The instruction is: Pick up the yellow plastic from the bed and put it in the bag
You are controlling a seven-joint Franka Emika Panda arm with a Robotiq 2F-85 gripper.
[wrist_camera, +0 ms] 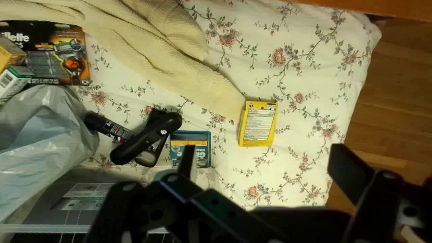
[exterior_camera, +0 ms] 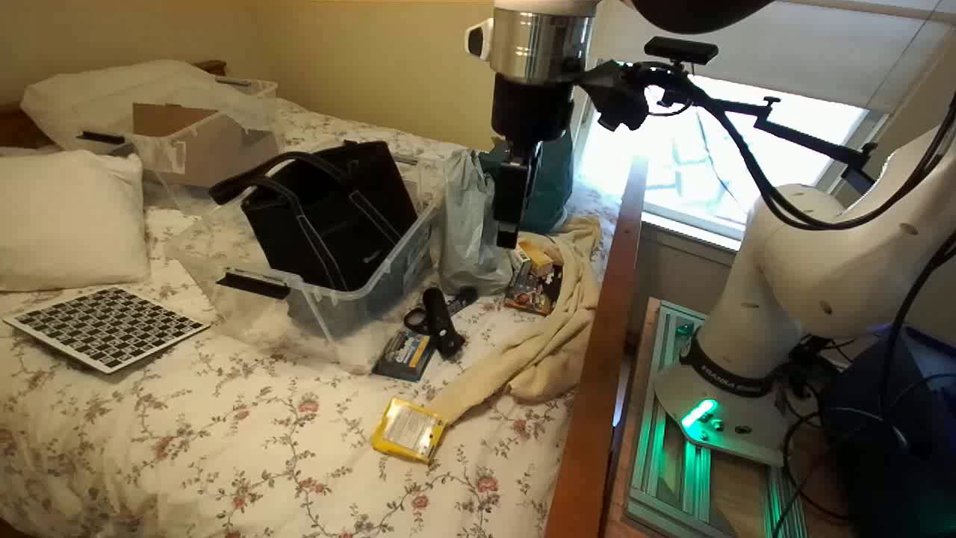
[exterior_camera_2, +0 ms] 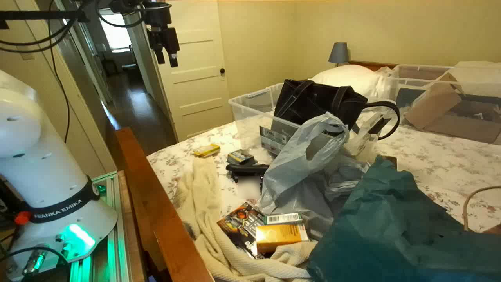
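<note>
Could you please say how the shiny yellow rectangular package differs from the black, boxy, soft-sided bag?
The yellow package is smaller than the black bag. The package lies flat on the bed; the bag sits tilted in a clear plastic bin. Neither is in the gripper.

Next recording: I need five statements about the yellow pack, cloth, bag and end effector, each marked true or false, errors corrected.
1. The yellow pack lies at one end of the cream cloth. True.
2. The cream cloth covers the yellow pack's printed face. False: the wrist view shows that face bare.
3. The end effector is open. True.
4. The black bag sits in a clear plastic bin. True.
5. The yellow pack is inside the black bag. False: it lies on the bed.
</note>
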